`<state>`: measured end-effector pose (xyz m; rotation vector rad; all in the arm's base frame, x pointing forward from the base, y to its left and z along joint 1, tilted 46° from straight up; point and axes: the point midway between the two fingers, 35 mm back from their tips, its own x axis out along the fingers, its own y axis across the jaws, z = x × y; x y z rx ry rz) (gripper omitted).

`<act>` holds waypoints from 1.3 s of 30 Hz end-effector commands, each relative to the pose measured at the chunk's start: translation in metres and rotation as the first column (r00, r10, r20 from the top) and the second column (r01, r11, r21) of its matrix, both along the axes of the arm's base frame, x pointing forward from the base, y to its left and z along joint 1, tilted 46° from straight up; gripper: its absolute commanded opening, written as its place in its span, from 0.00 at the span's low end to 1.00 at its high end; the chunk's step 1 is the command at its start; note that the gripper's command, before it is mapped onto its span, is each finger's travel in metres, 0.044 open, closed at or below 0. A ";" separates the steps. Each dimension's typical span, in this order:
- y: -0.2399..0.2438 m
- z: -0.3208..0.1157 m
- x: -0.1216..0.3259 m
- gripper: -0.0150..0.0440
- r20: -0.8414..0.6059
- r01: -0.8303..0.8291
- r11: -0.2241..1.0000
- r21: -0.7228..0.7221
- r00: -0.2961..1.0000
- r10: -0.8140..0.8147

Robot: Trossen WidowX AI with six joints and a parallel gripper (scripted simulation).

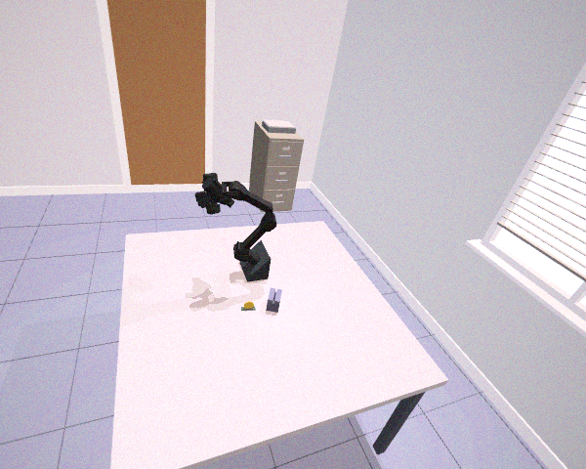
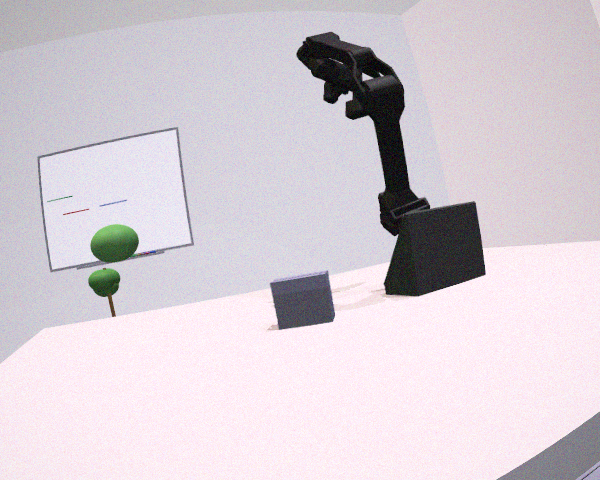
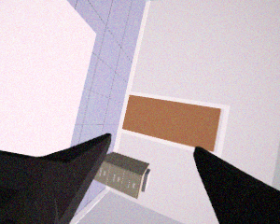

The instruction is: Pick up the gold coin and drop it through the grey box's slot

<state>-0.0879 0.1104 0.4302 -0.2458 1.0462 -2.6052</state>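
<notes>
The gold coin (image 1: 249,305) stands on edge in the dark-green holder (image 1: 243,308), seen small in the top view. The grey box (image 1: 272,305) (image 2: 304,303) stands just right of the holder in the top view, with a dark narrow slot line in its pale lid. Coin and holder do not show in the exterior view or the wrist view. My gripper (image 3: 152,144) is open, with nothing between its fingers. It is high above the table, well away from coin and box, and faces the room's door and cabinet. In the top and exterior views its fingertips are hard to make out.
The arm's dark base (image 1: 256,265) (image 2: 445,250) stands on the white table (image 1: 207,378) (image 2: 290,403), behind the box in the top view. The table's edge shows in the wrist view. A filing cabinet (image 1: 285,174) (image 3: 121,174) and a brown door (image 1: 162,91) (image 3: 173,122) are beyond the table.
</notes>
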 end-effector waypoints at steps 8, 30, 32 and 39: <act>-0.072 0.001 -0.021 0.58 0.107 -0.252 0.967 -0.037 0.961 0.255; -0.295 -0.062 0.095 0.53 0.622 -0.658 0.709 -0.253 0.451 0.640; -0.306 -0.075 0.125 0.53 0.676 -0.667 0.691 -0.280 0.374 0.635; -0.313 -0.125 0.213 0.53 0.805 -0.649 0.704 -0.289 0.233 0.545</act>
